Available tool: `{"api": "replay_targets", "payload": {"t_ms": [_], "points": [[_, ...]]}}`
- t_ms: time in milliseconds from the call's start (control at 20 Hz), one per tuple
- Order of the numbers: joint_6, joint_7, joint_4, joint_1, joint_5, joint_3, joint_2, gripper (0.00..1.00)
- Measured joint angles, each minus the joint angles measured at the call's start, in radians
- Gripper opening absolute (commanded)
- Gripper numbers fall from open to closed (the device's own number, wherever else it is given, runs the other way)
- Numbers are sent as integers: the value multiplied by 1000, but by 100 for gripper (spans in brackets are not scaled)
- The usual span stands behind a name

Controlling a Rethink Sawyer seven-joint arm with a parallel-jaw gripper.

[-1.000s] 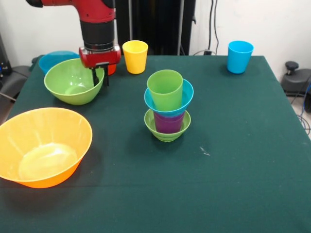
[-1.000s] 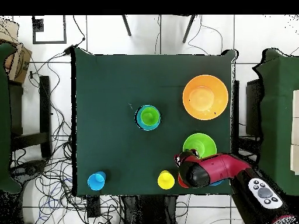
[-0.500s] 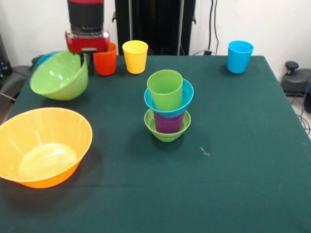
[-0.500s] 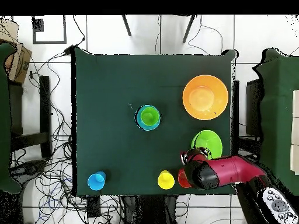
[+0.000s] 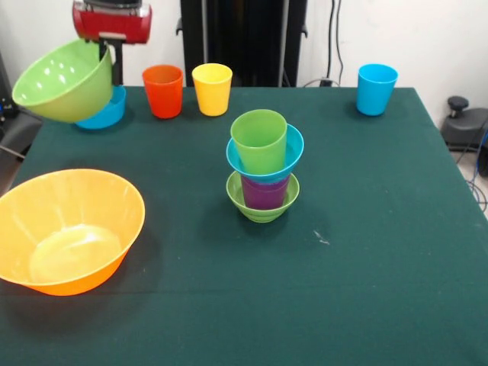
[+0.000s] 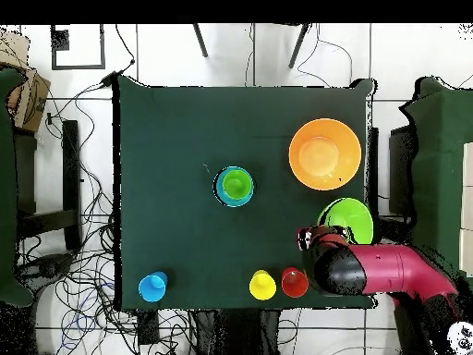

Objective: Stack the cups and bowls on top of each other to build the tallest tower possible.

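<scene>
The gripper (image 5: 109, 47) sits at the upper left of the front view, clamped on the rim of the medium green bowl (image 5: 62, 80), which hangs tilted in the air, clear of the cloth; the medium blue bowl (image 5: 104, 111) shows just behind and below it on the table (image 5: 381, 229); in the overhead view the green bowl lies at the right edge of the table, just above the red arm (image 6: 388, 273); the step in hand looks like carrying this bowl off for stacking; the tower (image 5: 264, 164) stands at the centre of the frame, 4 pieces high, a green cup on top; the large orange bowl (image 5: 67, 229) rests at lower left; the orange cup (image 5: 163, 90), yellow cup (image 5: 212, 88) and light blue cup (image 5: 377, 88) line the top edge, all upright; the next move calls for levelling the bowl and settling it somewhere wide enough to bear it, since the tower's top is narrow
</scene>
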Motion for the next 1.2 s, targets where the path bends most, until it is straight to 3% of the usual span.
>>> {"api": "replay_targets", "payload": {"t_ms": [650, 750, 1200], "points": [[147, 0, 88, 49, 212, 54, -251, 0], [183, 0, 90, 88, 238, 54, -302, 0], [288, 0, 81, 229, 270, 53, -390, 0]]}}
